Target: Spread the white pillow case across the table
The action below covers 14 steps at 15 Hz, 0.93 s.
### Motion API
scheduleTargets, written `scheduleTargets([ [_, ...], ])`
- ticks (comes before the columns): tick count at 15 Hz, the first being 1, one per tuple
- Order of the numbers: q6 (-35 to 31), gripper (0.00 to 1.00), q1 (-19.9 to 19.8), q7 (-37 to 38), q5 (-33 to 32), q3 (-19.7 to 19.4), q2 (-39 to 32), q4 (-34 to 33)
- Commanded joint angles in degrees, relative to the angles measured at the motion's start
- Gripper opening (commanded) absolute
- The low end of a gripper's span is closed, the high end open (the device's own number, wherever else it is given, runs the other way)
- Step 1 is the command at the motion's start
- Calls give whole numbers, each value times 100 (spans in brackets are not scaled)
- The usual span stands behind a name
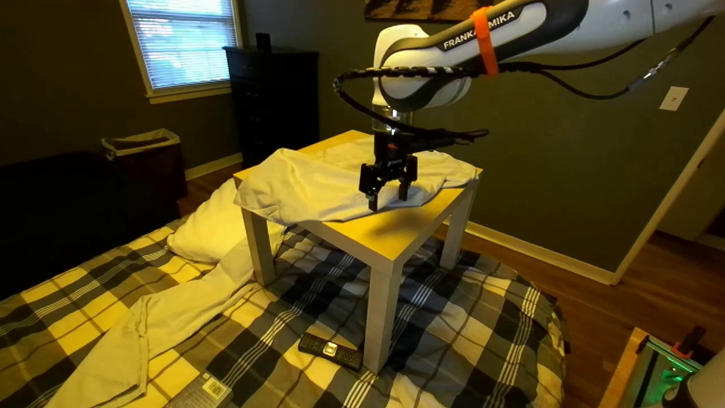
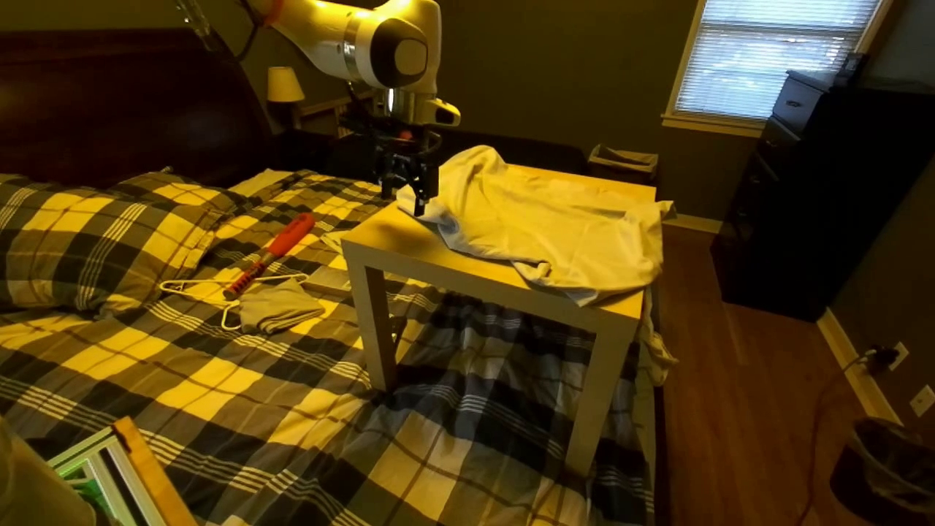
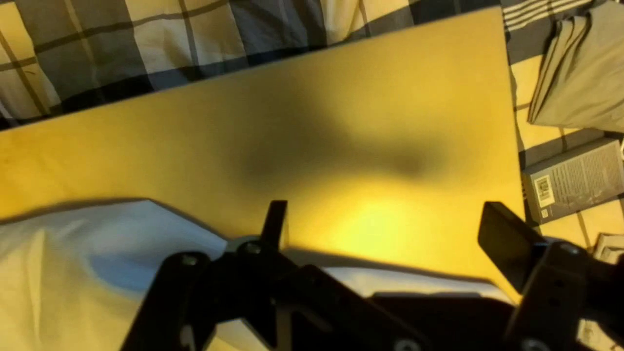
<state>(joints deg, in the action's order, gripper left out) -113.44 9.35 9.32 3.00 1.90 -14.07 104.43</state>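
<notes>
The white pillow case (image 1: 317,190) lies wrinkled over much of the table, and it also shows in an exterior view (image 2: 562,230) and the wrist view (image 3: 58,278). It hangs slightly over some edges, with a raised fold near one side. A strip of the yellow-tan table top (image 1: 391,232) is bare, also seen in an exterior view (image 2: 409,237) and the wrist view (image 3: 414,87). My gripper (image 1: 388,202) points down over the cloth's edge beside this strip. It also shows in an exterior view (image 2: 402,203). In the wrist view its fingers (image 3: 385,214) are wide apart with nothing between them.
The table stands on a plaid bed. A plump white pillow (image 1: 209,226), a pale cloth strip (image 1: 175,323), a remote (image 1: 330,350) and a box (image 1: 201,392) lie around it. A red-handled tool (image 2: 270,256), a hanger (image 2: 191,291) and folded cloth (image 2: 281,307) lie beside it.
</notes>
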Motion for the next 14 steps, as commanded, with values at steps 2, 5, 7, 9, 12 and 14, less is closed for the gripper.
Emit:
scheduleTargets([
  [2, -325, 100, -144, -304, -170, 103, 517, 1013],
  [5, -162, 100, -150, -199, -150, 115, 348, 764],
  [7, -190, 100, -155, -215, -152, 120, 373, 822],
  [9, -426, 100, -124, -128, -365, 102, 352, 858],
  [12, -876, 100, -141, -171, -437, 108, 267, 932],
  [14, -1227, 100, -148, -146, -409, 110, 202, 976],
])
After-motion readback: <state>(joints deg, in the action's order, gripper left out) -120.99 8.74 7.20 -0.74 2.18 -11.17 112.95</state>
